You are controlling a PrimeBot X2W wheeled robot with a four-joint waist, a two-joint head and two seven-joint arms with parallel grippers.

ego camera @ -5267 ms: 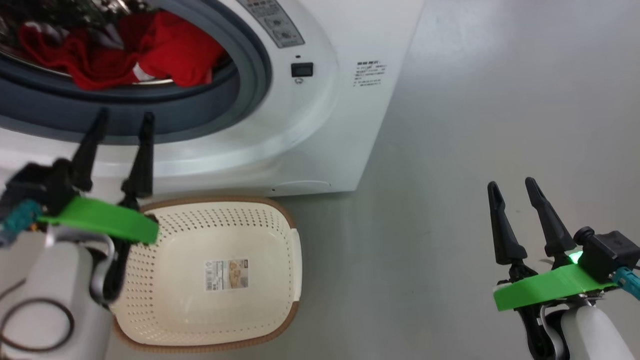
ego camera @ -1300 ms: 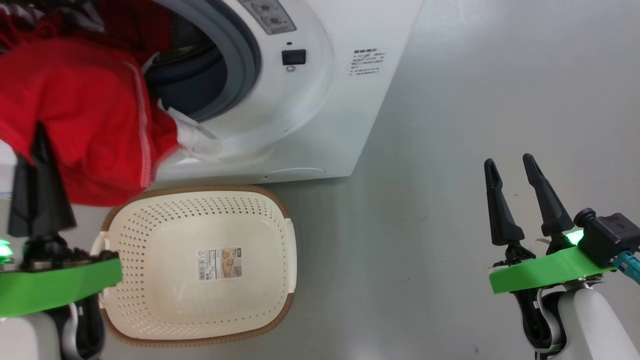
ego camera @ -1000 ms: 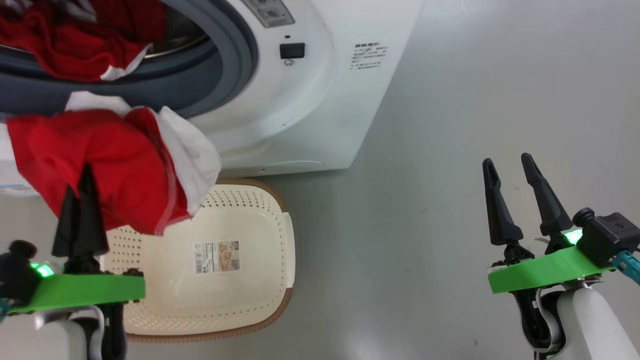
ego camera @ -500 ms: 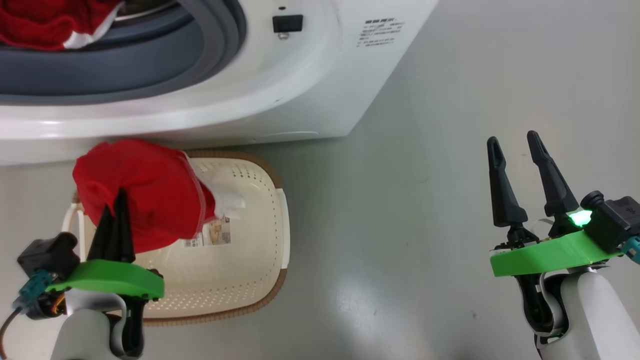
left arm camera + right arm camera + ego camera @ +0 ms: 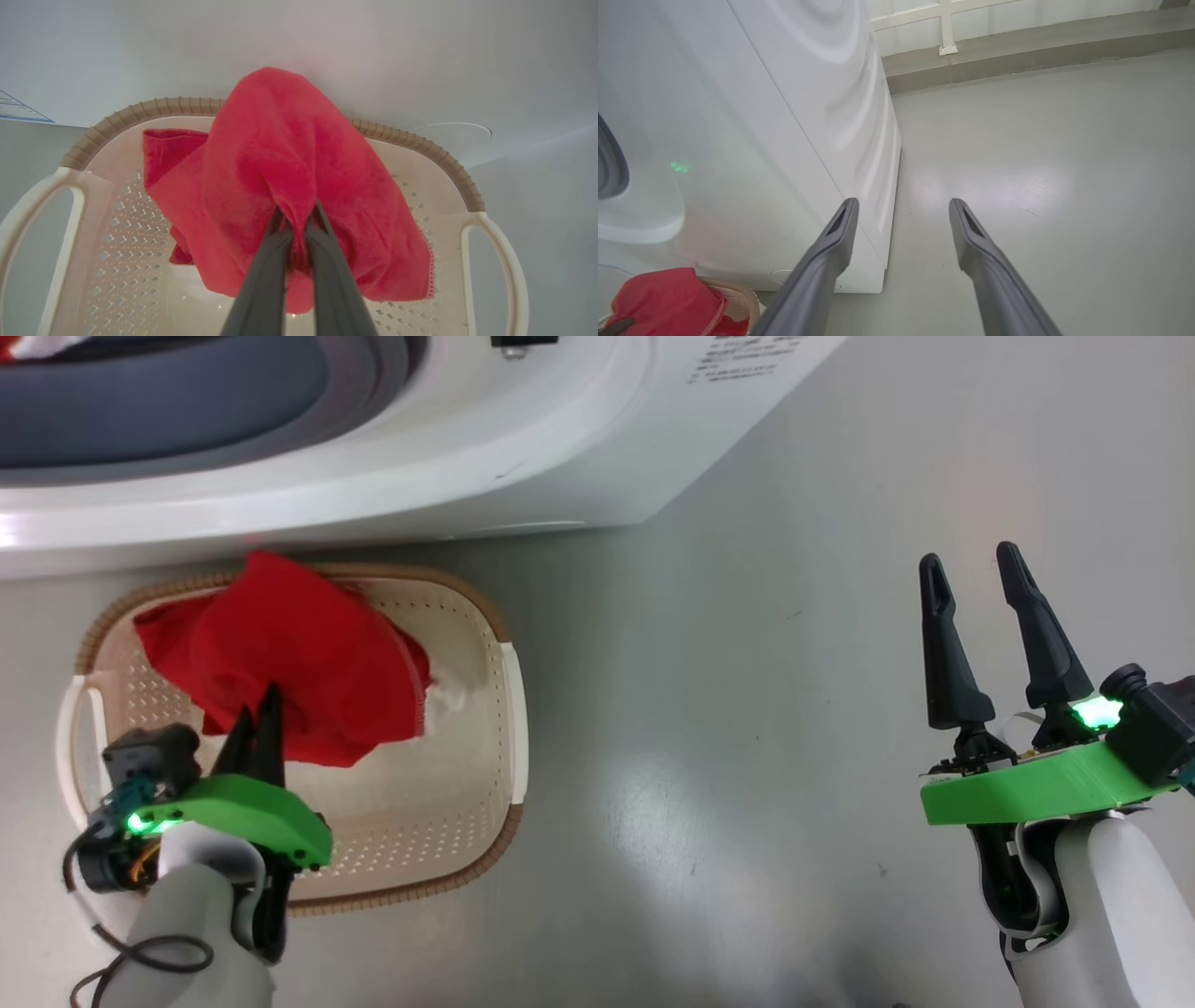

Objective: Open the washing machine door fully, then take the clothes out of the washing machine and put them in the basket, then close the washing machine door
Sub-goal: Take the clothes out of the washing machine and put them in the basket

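A red garment of the clothes hangs bunched over the cream basket, its lower folds inside the rim. My left gripper is shut on its fabric from the near side. In the left wrist view the clothes drape over the gripper, above the basket's brown rim. The washing machine stands just behind the basket, with its grey gasket at the top. Its door is out of view. My right gripper hangs open and empty over the floor, far right.
Grey floor stretches right of the basket and washer. The right wrist view shows the washer's side panel, the red garment at lower left, and a wall base with a white rail beyond.
My left gripper has carried the red garment from the drum mouth down over the basket. The head camera has tilted down. The right gripper stays open.
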